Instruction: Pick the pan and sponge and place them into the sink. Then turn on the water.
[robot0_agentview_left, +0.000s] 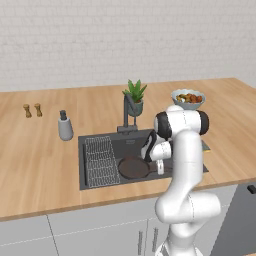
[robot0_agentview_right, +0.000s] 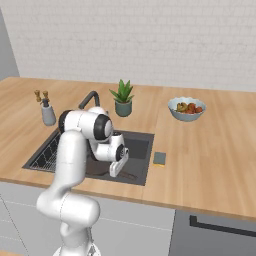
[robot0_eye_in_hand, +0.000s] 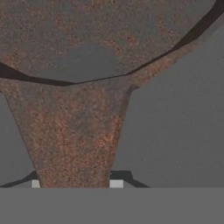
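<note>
Pan (robot0_agentview_left: 134, 168) down in the sink (robot0_agentview_left: 100, 145), handle pinched tight between gripper (robot0_eye_in_hand: 75, 183) fingertips; sponge (robot0_agentview_right: 159, 158) on counter beside the basin.

Two cameras sit behind the arm, one to its left and one to its right. Both look forward and down at the same sink (robot0_agentview_left: 100, 145) (robot0_agentview_right: 142, 145), plant (robot0_agentview_left: 134, 97) (robot0_agentview_right: 123, 98) and counter (robot0_agentview_left: 40, 150) (robot0_agentview_right: 210, 160). The hand camera looks very close at the pan (robot0_eye_in_hand: 74, 131), its handle running toward the camera.
</note>
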